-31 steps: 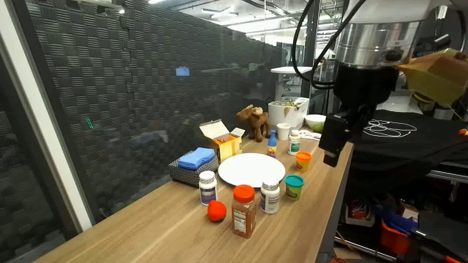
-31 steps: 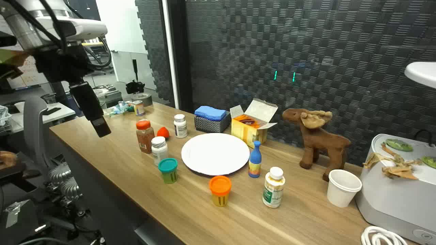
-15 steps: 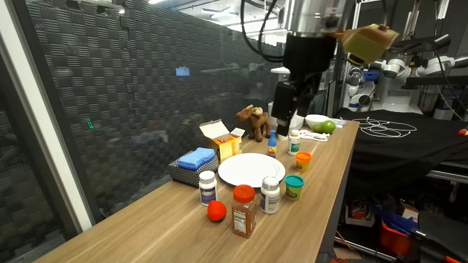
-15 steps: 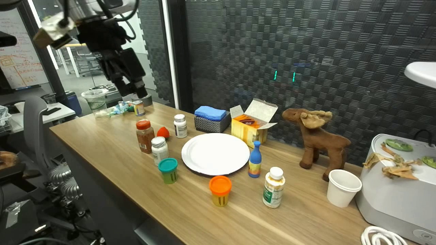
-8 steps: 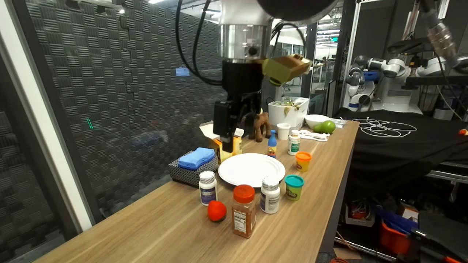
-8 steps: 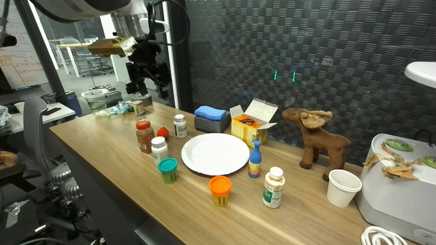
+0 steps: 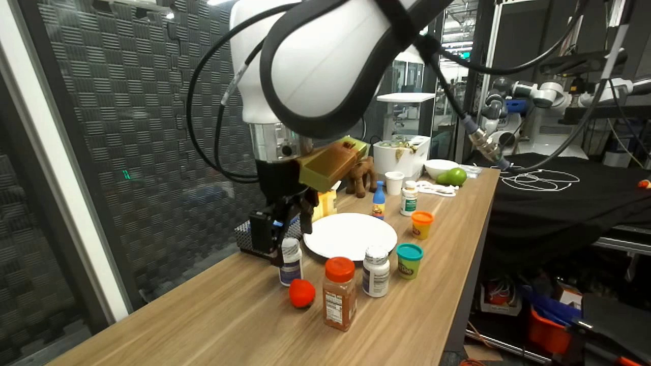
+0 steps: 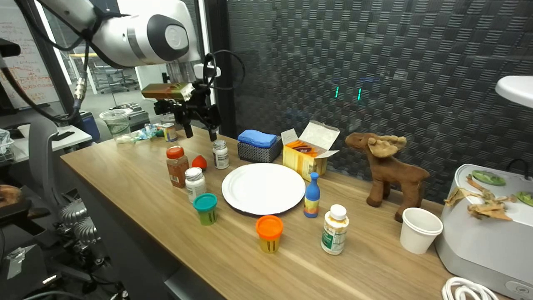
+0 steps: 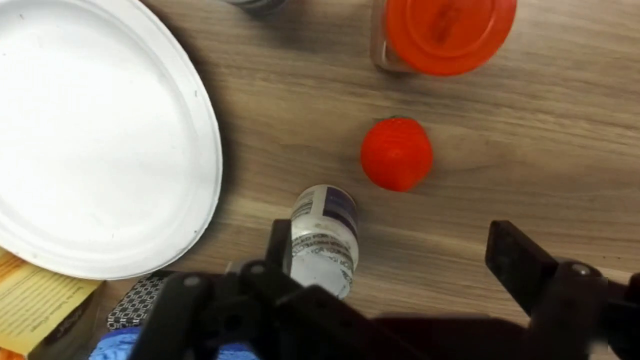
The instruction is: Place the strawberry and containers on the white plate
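Once the claw (image 9: 392, 243) had swung in and descended, its fingers stood wide apart, holding nothing; a purple-labelled bottle (image 9: 325, 237) stood near one finger, the strawberry (image 9: 396, 154) lay below and ahead, and the white plate (image 9: 100, 145) farther out on that finger's side, suggesting pickup was near, placing unbegun.

Both exterior views sit back, angled down across the counter (image 8: 233, 241) — wrist view's closer, nearly straight down. All three catch the plate (image 8: 263, 188).
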Controlling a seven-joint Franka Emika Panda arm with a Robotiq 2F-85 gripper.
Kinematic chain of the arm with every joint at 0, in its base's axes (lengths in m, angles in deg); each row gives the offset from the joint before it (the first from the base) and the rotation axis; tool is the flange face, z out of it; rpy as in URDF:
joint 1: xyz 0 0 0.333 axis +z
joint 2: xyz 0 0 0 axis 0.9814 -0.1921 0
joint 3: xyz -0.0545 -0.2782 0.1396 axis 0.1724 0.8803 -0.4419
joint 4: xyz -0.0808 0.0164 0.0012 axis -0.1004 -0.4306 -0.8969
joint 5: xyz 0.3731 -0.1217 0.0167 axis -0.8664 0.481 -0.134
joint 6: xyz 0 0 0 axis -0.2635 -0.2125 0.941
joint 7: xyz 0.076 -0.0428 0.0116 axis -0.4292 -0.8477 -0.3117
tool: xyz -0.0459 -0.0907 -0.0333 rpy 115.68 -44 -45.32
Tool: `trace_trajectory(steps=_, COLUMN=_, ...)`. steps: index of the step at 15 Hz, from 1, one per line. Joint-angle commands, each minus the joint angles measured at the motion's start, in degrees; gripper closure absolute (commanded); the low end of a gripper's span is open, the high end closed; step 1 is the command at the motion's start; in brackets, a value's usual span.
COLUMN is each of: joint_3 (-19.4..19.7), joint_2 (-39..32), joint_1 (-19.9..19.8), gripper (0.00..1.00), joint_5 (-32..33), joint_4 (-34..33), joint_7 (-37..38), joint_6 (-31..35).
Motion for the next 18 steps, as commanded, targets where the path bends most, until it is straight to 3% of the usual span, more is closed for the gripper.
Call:
trace_trajectory(steps=1, joint_3=3.6, joint_2=-5.5, joint_1=3.2, gripper=0.00, joint_5=2.9, joint_4=-7.9, joint_7=2.3, joint_6=-2.6)
trace_trajectory(steps=6, joint_3=6.1, joint_2=-8.8, joint_1=4.1, gripper=0.01, joint_5=2.7, joint_4=-12.3, joint_7=2.5, joint_6=-4.2)
trace_trajectory(steps=7, joint_3=6.2, joint_2=-8.9, joint_1=4.1, gripper=0.26, joint_5=2.5, joint_4=-12.7, joint_7=2.3, joint_6=-4.5)
trace_trajectory(steps=9, joint_3=6.0, joint_2=-8.8, joint_1=3.6, gripper=0.30, joint_5=1.5, joint_4=-12.9, joint_7=1.4, joint_6=-5.3)
trace_trajectory(steps=15, joint_3=4.2, joint_2=-6.7, joint_1=2.5, gripper=0.77, joint_5=-2.2, joint_4=-12.2, joint_7=-1.2, joint_6=-9.1)
trace_trajectory(steps=18, joint_3=4.2, joint_2=-5.1, joint_1=2.1, gripper=0.80, joint_5=-3.4, joint_4=-11.7, joint_7=-1.5, joint_6=-11.0)
